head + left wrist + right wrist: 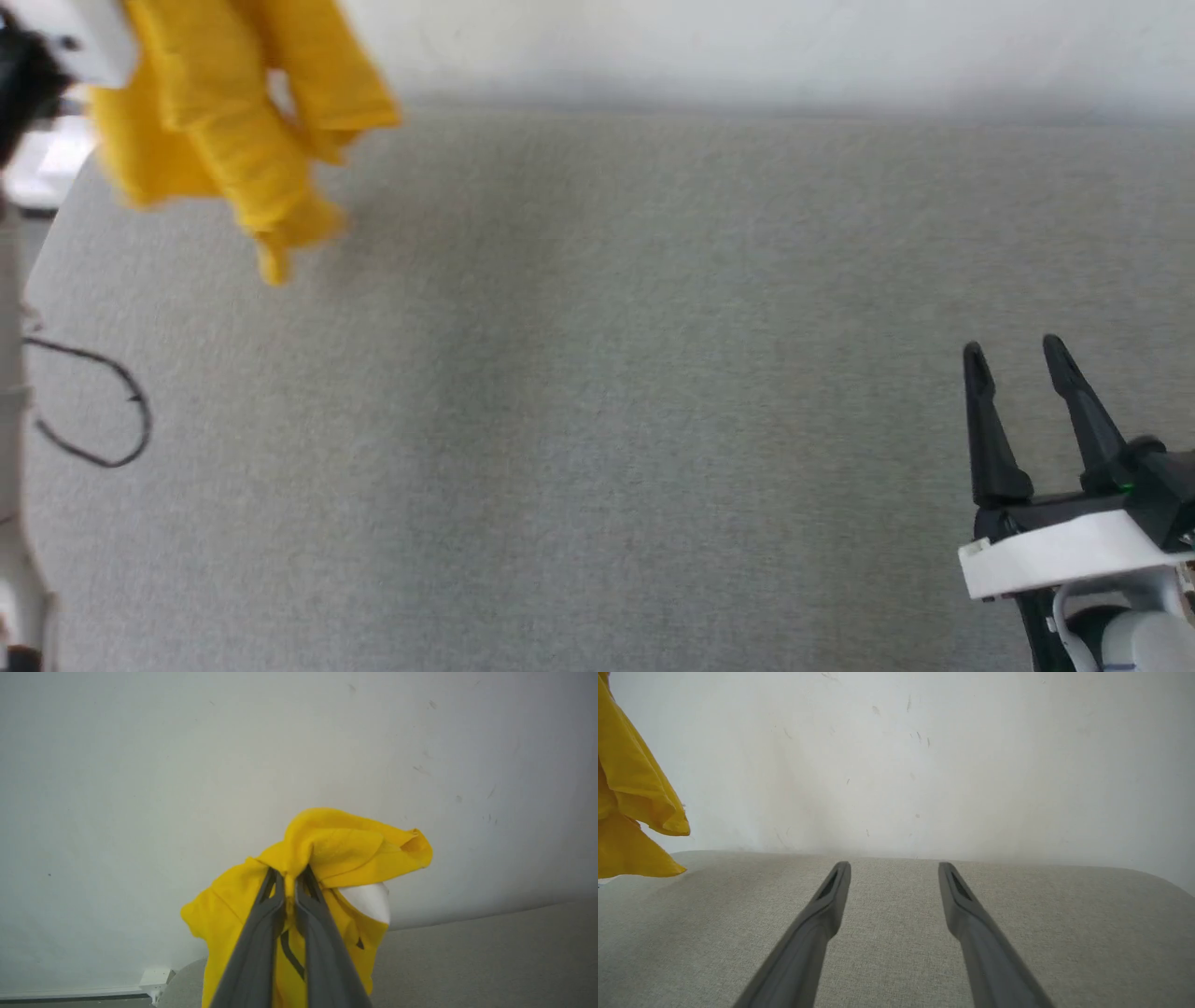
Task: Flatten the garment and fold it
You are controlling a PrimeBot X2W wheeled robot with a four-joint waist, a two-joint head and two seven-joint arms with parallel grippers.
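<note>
Grey woven cloth covers the worktop (597, 420), which runs back to a pale wall (747, 47). Over its far left corner hangs the garment (233, 121), a yellow T-shirt bunched into loose folds. Whether its lowest fold touches the cloth cannot be told.

The left gripper (290, 879) holds the garment, its 2 fingers pressed together on a ridge of fabric. The fabric humps over the fingertips and spills down on both sides of them. Just right of those fingers, in the left wrist view, a white patch (369, 900) of the print shows. Lower down, a black stripe (292, 954) runs between the fingers.

The right gripper (1014, 344) is well apart from the garment, over the near right of the worktop. Its 2 fingers are spread wide, with bare cloth between them. From this gripper the garment hangs far to the left, toward the wall.

A thin black cable (121, 401) loops over the worktop's left edge, nearer than the garment.
</note>
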